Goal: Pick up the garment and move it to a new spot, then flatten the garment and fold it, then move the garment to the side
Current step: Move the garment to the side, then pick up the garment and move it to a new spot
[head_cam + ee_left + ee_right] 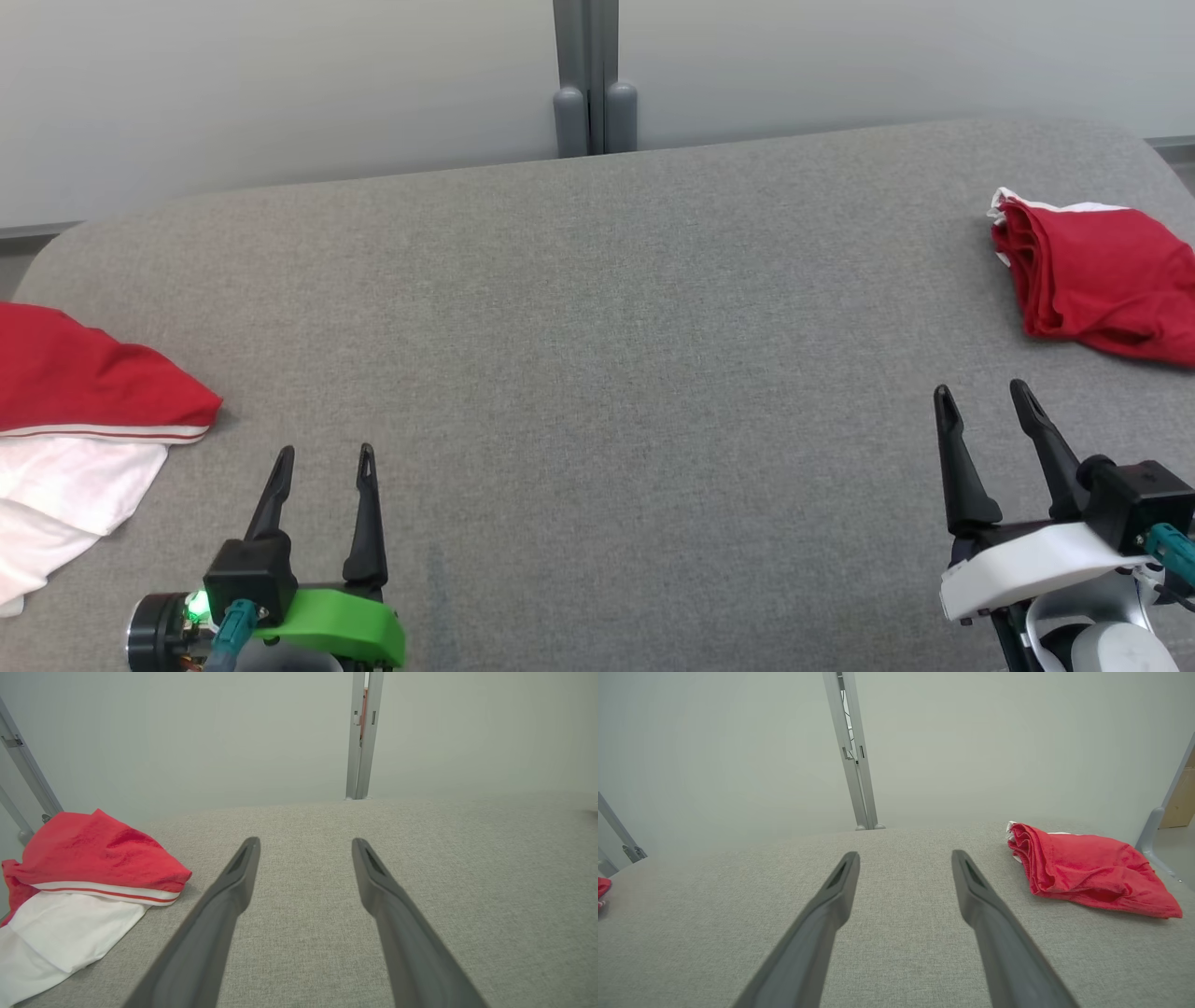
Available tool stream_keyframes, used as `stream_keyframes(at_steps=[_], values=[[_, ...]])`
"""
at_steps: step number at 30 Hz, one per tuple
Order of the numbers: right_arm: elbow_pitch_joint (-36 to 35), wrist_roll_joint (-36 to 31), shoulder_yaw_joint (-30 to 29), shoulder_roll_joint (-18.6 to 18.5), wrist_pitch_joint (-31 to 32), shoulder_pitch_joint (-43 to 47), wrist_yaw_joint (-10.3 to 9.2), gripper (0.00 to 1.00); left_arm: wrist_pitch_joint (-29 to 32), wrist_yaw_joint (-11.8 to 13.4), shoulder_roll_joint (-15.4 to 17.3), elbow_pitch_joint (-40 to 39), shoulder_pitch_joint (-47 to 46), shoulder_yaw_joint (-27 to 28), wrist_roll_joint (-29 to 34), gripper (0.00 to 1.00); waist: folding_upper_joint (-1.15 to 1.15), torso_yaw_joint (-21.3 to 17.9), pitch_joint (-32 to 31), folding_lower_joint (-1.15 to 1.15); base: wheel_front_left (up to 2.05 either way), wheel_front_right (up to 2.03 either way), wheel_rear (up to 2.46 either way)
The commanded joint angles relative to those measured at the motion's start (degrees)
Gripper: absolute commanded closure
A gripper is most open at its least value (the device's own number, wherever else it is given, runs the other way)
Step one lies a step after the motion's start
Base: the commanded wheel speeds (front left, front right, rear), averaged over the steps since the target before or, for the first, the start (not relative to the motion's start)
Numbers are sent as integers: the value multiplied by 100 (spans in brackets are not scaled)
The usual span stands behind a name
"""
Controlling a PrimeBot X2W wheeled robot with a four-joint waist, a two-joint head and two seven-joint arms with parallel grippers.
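Observation:
A crumpled red and white garment (84,411) lies at the left edge of the grey table (597,373); the left wrist view has the garment (88,877) at its left. A folded red garment (1102,271) rests at the far right, seen also as a red garment (1087,870) in the right wrist view. My left gripper (325,455) hovers low at the front left, open and empty, just right of the crumpled piece. My right gripper (982,390) stands open and empty at the front right, a little in front of the folded piece.
A grey post (586,75) rises behind the table against a pale wall. The table's far edge curves round at both corners. Bare grey fabric stretches between the two garments.

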Motion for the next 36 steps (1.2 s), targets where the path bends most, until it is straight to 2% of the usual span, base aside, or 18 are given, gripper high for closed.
stream_keyframes(at_steps=[1,9,25,29,36], values=[[-50,-45,-15,12,22,120,-9,0,-18,12,29,25,122,0,-27,0,0,-5,-109,0,0,0,0],[-192,-72,-35,29,126,390,-9,0,-10,-7,11,75,249,-37,-128,0,0,-15,-293,0,0,0,0],[-206,-84,-31,49,113,412,-9,0,-7,7,57,156,101,-75,-196,0,0,41,-276,0,0,0,0],[-290,-96,-51,52,90,411,-9,0,-30,-30,38,119,-48,-91,-166,0,0,263,-189,0,0,0,0],[-555,-129,-9,-8,157,251,-9,0,-60,-92,35,140,-330,36,-198,0,0,953,10,0,0,0,0]])
